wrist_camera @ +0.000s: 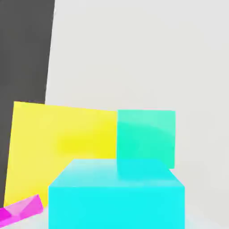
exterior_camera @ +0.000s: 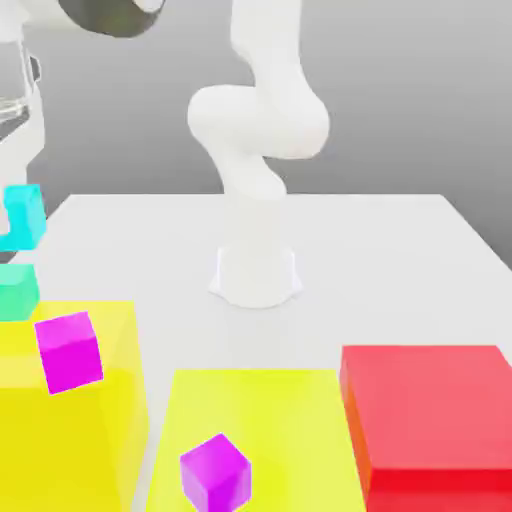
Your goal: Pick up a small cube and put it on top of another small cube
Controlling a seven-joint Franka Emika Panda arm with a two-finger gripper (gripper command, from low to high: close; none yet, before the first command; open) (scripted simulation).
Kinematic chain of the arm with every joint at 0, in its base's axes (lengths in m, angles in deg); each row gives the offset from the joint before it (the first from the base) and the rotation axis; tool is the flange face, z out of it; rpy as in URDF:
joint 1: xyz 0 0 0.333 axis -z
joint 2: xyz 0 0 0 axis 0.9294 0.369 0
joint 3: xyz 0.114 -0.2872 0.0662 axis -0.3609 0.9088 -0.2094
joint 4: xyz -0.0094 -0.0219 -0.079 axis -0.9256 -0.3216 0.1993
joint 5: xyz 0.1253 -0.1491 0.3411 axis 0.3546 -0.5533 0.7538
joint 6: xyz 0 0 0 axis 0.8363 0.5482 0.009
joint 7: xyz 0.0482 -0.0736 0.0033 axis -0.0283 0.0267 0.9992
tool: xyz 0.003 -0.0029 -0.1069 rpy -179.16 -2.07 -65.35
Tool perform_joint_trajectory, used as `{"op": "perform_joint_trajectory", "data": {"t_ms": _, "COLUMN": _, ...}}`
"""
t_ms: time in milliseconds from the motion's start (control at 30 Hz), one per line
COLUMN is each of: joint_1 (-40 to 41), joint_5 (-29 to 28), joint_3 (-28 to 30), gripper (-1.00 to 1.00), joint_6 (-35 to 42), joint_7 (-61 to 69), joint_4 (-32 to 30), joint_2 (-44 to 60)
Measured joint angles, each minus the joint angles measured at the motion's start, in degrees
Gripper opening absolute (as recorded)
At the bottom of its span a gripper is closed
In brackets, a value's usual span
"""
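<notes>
No text, labels, brands, numbers or signs can be read on anything here.

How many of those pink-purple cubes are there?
2. One magenta cube sits on the tall yellow block at the exterior view's left; the other magenta cube sits on the flat yellow block. More could be hidden.

1. Exterior view: looks across the white table [exterior_camera: 400, 250] toward the robot base [exterior_camera: 255, 275], from the far side of the yellow block [exterior_camera: 70, 420].
2. Hand view: looks steeply down, close above the cyan cube [wrist_camera: 116, 197].
3. Shared: cyan cube [exterior_camera: 22, 215], teal cube [exterior_camera: 17, 290] [wrist_camera: 146, 136], yellow block [wrist_camera: 62, 143].
</notes>
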Motion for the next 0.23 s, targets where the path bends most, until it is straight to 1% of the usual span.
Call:
{"op": "perform_joint_trajectory", "data": {"t_ms": 33, "joint_1": 0.17, "joint_5": 0.08, "joint_3": 0.17, "gripper": -1.0, "joint_6": -2.14, "joint_7": -0.08, "joint_4": -1.27, "joint_2": 0.84}}
{"op": "perform_joint_trajectory", "data": {"t_ms": 67, "joint_1": 0.26, "joint_5": 0.16, "joint_3": 0.26, "gripper": 1.0, "joint_6": -4.09, "joint_7": -0.07, "joint_4": -2.44, "joint_2": 1.64}}
{"op": "perform_joint_trajectory", "data": {"t_ms": 233, "joint_1": 0.26, "joint_5": 0.16, "joint_3": 0.26, "gripper": 1.0, "joint_6": -4.09, "joint_7": -0.06, "joint_4": -2.44, "joint_2": 1.64}}
